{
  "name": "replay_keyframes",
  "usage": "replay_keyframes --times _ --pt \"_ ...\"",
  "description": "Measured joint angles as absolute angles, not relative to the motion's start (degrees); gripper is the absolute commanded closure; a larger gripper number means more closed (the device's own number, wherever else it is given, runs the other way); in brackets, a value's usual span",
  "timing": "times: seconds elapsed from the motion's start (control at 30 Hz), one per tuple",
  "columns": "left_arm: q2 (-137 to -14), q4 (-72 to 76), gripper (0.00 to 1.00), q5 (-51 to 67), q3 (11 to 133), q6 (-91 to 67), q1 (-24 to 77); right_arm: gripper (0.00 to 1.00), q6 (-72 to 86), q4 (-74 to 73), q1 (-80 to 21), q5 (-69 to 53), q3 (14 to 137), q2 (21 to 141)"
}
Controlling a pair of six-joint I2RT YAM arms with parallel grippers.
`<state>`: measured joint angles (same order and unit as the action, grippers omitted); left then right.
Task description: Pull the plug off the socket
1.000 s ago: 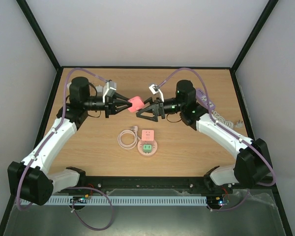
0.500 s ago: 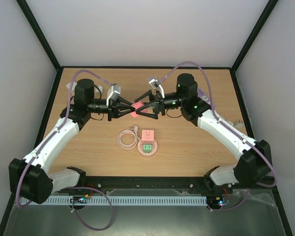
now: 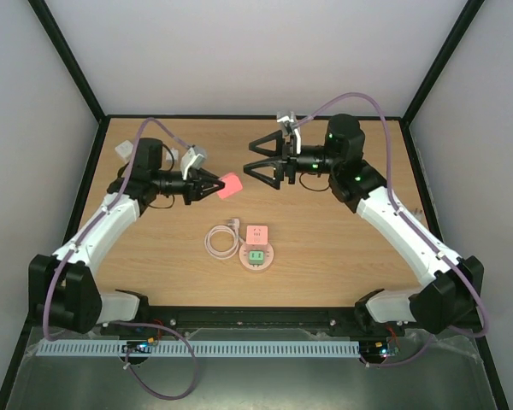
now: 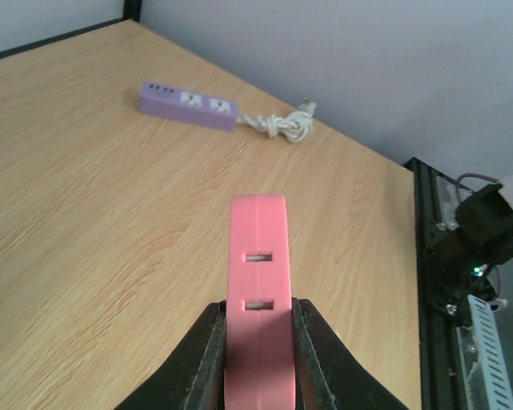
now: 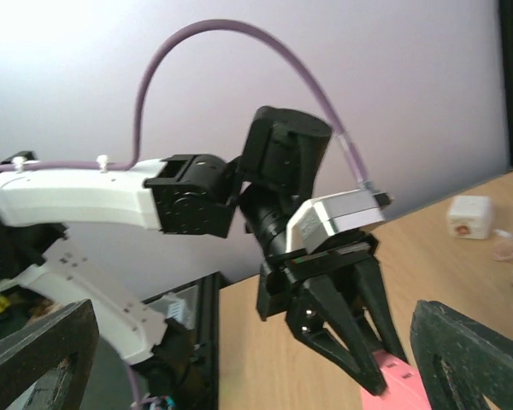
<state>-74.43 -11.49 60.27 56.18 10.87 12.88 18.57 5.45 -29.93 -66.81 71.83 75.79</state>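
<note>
The light wooden table (image 3: 350, 248) carries the pale pink round-disc socket (image 3: 256, 254) near its middle. The right gripper (image 3: 250, 159) gapes, holding nothing. The left gripper (image 3: 215, 187) clenches a pink slotted plastic block (image 4: 256, 282), seemingly the plug, raised well apart from the socket.

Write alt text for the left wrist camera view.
The left gripper, seen from its own wrist, is shut on a pink slotted block held above a wooden table. Farther back on the table lie a lilac power strip and its bundled white cord; a black frame edges the table at right.
</note>
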Motion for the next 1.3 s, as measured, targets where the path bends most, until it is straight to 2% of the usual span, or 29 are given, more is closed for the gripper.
replay_keyframes --times 0.27,0.67,1.13,1.3 --pt "-83.5 -9.54 0.89 54.24 57.23 9.91 7.22 0.02 16.67 4.51 -29.21 -59.16 68.77 75.77" --pt "-99.26 1.63 0.84 42.11 61.91 0.75 1.21 0.02 16.49 4.56 -29.21 -56.05 64.82 75.77" --pt "-117.25 4.51 0.83 39.97 74.65 -5.91 -0.36 0.02 16.56 4.62 -29.21 -54.87 63.9 76.14" --pt "-120.79 4.71 0.78 38.83 77.34 -7.55 -0.36 0.02 17.15 5.08 -29.21 -54.85 63.9 77.49"
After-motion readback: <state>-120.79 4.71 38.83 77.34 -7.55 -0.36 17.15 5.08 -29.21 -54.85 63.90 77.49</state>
